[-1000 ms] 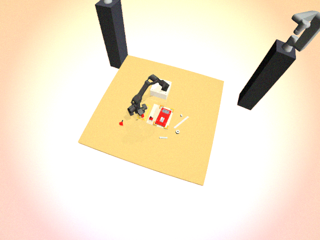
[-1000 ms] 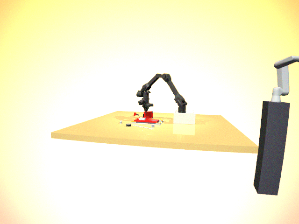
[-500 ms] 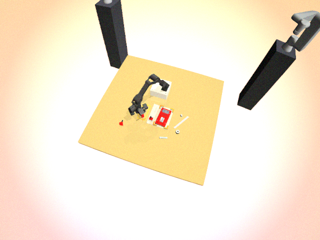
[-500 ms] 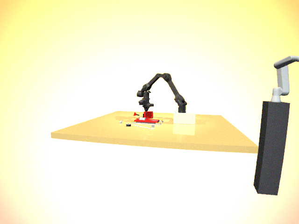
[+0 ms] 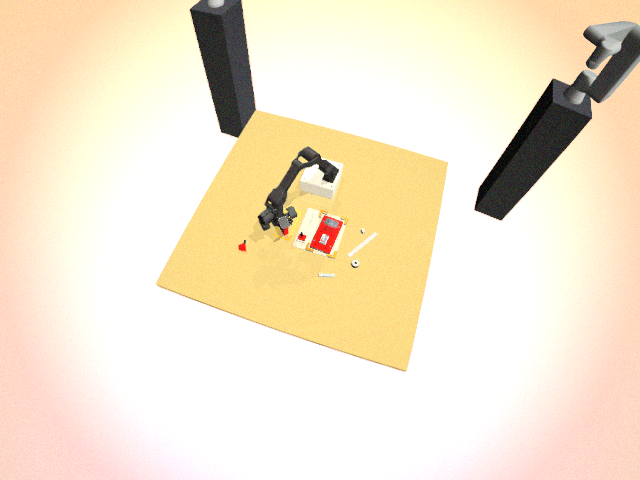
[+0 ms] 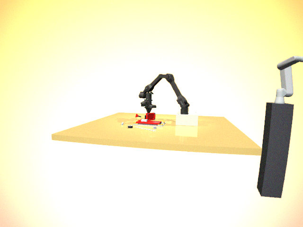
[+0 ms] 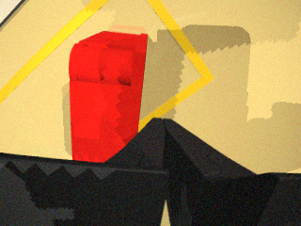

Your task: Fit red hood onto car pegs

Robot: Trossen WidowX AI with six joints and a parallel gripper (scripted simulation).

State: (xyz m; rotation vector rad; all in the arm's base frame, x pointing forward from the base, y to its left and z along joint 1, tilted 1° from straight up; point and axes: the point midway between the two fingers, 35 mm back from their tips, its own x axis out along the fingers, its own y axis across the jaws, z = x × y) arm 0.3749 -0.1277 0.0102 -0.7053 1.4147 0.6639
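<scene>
The red hood [image 7: 103, 97] [image 5: 286, 230] [image 6: 150, 116] stands tipped on its side on the table, inside a yellow outline [image 7: 157, 7]. My gripper [image 7: 160, 127] [image 5: 283, 222] [image 6: 148, 109] is right above it. The fingers are shut tip to tip, with the hood beside their left finger and not between them. The lower end of the hood is hidden behind the fingers in the wrist view. The red car chassis [image 5: 326, 233] [image 6: 149, 121] sits in its jig just to the right of the hood in the top view. The pegs are too small to make out.
The arm's white base box [image 5: 320, 183] [image 6: 186, 120] stands behind the jig. A small red cone-shaped part [image 5: 241, 246] [image 6: 136, 115] lies to the left. A white strip [image 5: 362, 244], a ring [image 5: 355, 264] and a small bar [image 5: 326, 275] lie to the right. Two dark pillars [image 5: 223, 62] [image 5: 532, 149] stand off the table.
</scene>
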